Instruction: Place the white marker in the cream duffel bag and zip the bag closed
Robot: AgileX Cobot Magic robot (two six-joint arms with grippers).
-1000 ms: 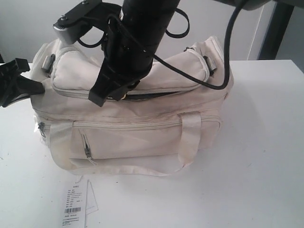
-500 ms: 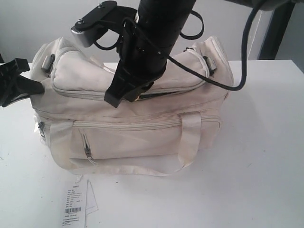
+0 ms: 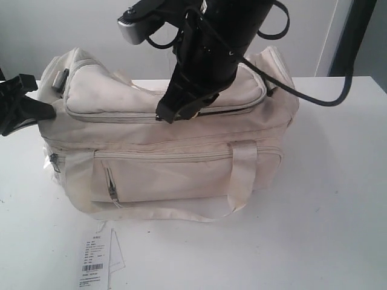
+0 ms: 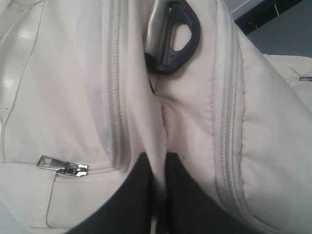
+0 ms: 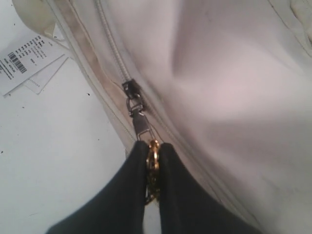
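Observation:
The cream duffel bag (image 3: 181, 175) stands on the white table. My right gripper (image 3: 166, 115) reaches across its top and is shut on the top zipper pull (image 5: 141, 124), with a gold bit pinched between its fingers (image 5: 153, 145). Right of that gripper a short dark slit of the top opening (image 3: 221, 110) still shows. At the bag's left end my left gripper (image 3: 36, 109) is shut on a fold of the cream fabric (image 4: 157, 157). The white marker is out of view.
A white barcode paper tag (image 3: 97, 263) lies on the table (image 3: 338, 211) in front of the bag, also seen as the tag (image 5: 27, 56). A black strap ring (image 4: 178, 39) and a side zipper pull (image 4: 61, 165) sit near my left gripper. A cable (image 3: 314, 96) loops beside the bag.
My right gripper has slid rightward along the bag's top with the zipper pull, and the dark opening has shrunk. The left gripper has stayed put.

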